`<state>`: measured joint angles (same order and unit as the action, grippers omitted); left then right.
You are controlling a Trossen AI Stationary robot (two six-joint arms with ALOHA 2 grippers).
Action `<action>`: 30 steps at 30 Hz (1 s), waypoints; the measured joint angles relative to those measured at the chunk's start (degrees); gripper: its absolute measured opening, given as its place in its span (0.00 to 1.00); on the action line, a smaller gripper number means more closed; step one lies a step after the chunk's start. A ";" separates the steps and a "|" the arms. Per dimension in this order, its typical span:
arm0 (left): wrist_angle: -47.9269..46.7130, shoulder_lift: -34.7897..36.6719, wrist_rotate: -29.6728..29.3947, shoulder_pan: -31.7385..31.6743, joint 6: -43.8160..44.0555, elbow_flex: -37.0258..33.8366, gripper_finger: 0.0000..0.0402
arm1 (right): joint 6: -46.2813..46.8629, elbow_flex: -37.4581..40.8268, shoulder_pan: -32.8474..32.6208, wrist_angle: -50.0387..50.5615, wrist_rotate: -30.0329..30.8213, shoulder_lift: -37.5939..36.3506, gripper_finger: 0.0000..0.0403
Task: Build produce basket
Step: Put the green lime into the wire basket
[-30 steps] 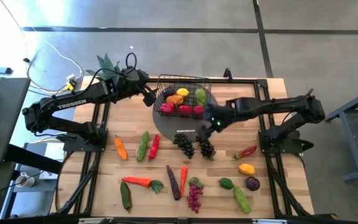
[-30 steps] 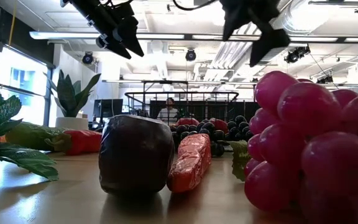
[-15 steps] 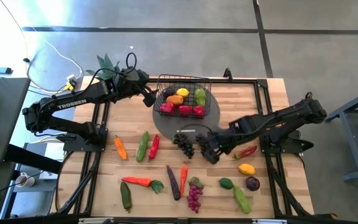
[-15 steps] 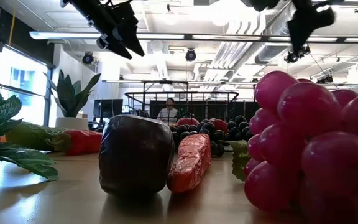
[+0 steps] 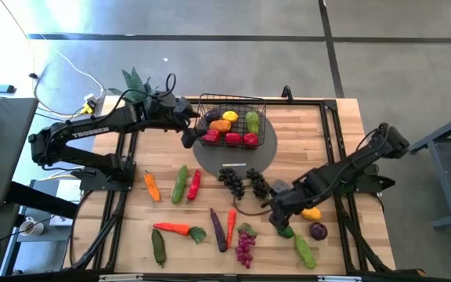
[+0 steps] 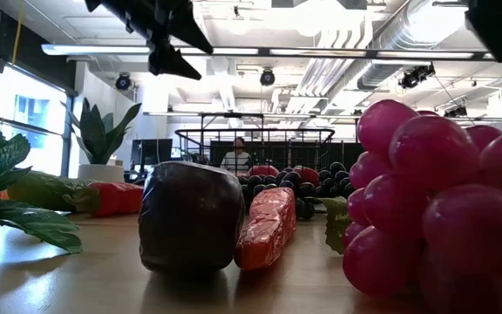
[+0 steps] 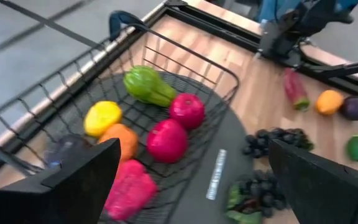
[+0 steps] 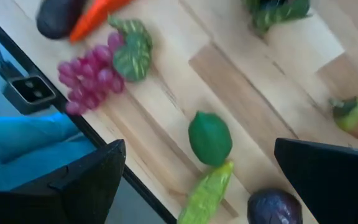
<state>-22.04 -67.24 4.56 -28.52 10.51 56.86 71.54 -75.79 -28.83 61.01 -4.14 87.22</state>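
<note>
The black wire basket (image 5: 232, 121) stands on a grey round disc (image 5: 237, 153) at the table's far middle. It holds a yellow lemon (image 7: 102, 117), an orange fruit (image 7: 122, 140), a green one (image 7: 148, 86) and red ones (image 7: 187, 111). My left gripper (image 5: 188, 135) hangs open just left of the basket, above table height (image 7: 192, 149). My right gripper (image 5: 280, 213) hangs open above a green lime (image 8: 210, 138) at the near right, touching nothing (image 8: 197, 152). More produce lies loose on the wood.
Loose on the table lie two dark grape bunches (image 5: 245, 184), a cucumber (image 5: 180, 184), a red chilli (image 5: 194, 184), carrots (image 5: 172, 229), an eggplant (image 5: 218, 229), purple grapes (image 5: 245, 244), a lemon (image 5: 312, 213) and a plum (image 5: 318, 231). A potted plant (image 5: 135, 81) stands at the far left corner.
My right gripper has swung from beside the basket toward the table's near edge, passing over the dark grapes to a place above the lime, staying open. My left gripper has stayed by the basket's left side and has turned about its wrist toward the basket.
</note>
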 joint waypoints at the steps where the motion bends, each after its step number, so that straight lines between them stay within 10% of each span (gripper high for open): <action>1: 0.00 0.00 -0.02 0.62 1.15 0.00 0.99 | 0.09 0.00 -0.64 -0.03 -0.13 0.47 0.98; 30: -8.02 0.00 -12.86 22.27 22.49 0.00 0.99 | -1.97 0.02 -8.43 -2.40 -4.17 20.15 0.98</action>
<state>-30.06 -67.24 -8.31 -6.25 33.00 56.86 69.57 -75.77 -37.26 58.61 -8.31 107.37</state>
